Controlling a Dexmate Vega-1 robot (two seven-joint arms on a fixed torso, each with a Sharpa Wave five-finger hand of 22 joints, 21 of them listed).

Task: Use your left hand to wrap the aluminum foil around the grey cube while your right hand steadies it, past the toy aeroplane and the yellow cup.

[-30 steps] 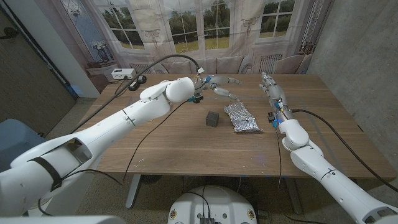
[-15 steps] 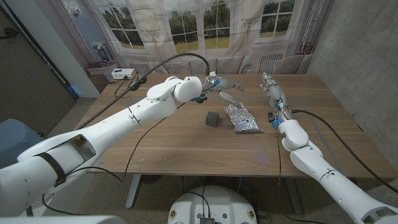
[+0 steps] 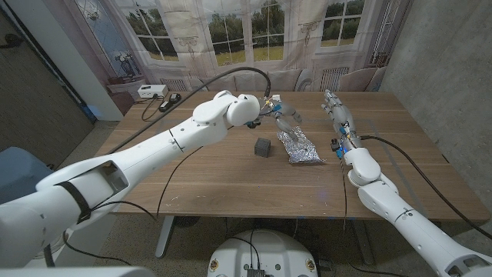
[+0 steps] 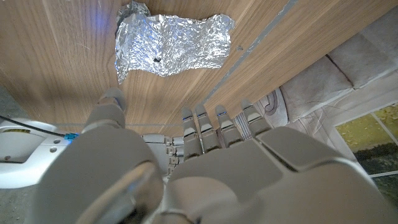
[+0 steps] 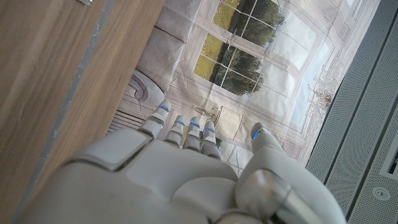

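Foil (image 3: 299, 146) lies crumpled on the wooden table (image 3: 215, 177), just beside the grey cube (image 3: 263, 147), not around it. Left hand (image 3: 283, 112) hovers above the foil's far end, fingers apart, empty. Right hand (image 3: 336, 108) stands nearby, fingers extended, holding nothing.

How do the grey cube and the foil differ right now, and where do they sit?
The grey cube is dark, matte and blocky; the aluminum foil is shiny, crinkled and lies low as a flattish sheet. The foil covers more of the table than the cube. The cube sits on the foil's left, apart from it. Both rest on the table, and neither robot hand holds them.
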